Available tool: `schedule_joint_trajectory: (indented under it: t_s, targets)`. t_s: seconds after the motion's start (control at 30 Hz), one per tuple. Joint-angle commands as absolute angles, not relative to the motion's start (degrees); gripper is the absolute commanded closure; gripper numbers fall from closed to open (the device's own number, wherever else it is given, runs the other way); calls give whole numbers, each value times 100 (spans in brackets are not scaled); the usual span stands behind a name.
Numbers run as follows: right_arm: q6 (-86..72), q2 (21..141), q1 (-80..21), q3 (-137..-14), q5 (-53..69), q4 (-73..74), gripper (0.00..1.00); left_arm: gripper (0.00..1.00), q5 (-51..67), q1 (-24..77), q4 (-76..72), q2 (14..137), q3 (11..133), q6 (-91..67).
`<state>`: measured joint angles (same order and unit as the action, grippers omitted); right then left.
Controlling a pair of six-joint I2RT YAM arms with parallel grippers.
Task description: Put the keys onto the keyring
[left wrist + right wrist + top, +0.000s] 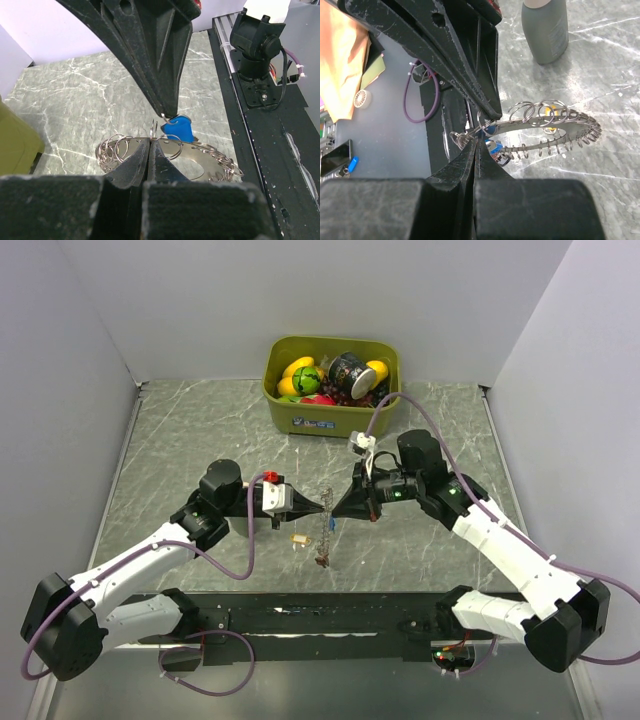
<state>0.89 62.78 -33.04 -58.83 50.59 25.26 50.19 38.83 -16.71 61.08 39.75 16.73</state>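
Here the left gripper (150, 146) is pinching closed on the rim of the large silvery metal keyring (195, 161), holding it above the middle of the grey marbled table (180, 440). The right gripper (475, 146), jaws equally tight, is gripping the same keyring beside the small blue tag. The olive-green plastic bin (300, 415) is sitting well apart at the far edge, bare marble showing either side.

From high above, on the near side of the keyring (326, 530), we look down over the whole counter (190, 440), while our two wrist views press close to that keyring from opposite sides, all three sharing it.
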Motion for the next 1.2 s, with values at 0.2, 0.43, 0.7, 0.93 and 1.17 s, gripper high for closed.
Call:
schedule_joint_trajectory:
  t_s: [0.2,0.43,0.7,0.93,1.17]
  targets:
    - [9,6372,-3340,-6135,5115,2074,100,99,5317,3876,-2083,6117,4192,1652]
    - [9,6372,-3331,-5994,4615,2109,100,99,5256,3876,-2118,6012,4122,1679]
    - [-351,6275,-3226,-5722,4509,1872,100,99,5344,3885,-2188,5968,4078,1652]
    - [-387,6205,-3155,-5651,4553,1819,100,99,5361,3876,-2364,5933,4025,1565]
    - [-440,6152,-3120,-5581,4588,1714,100,99,5352,3876,-2470,5933,3973,1503]
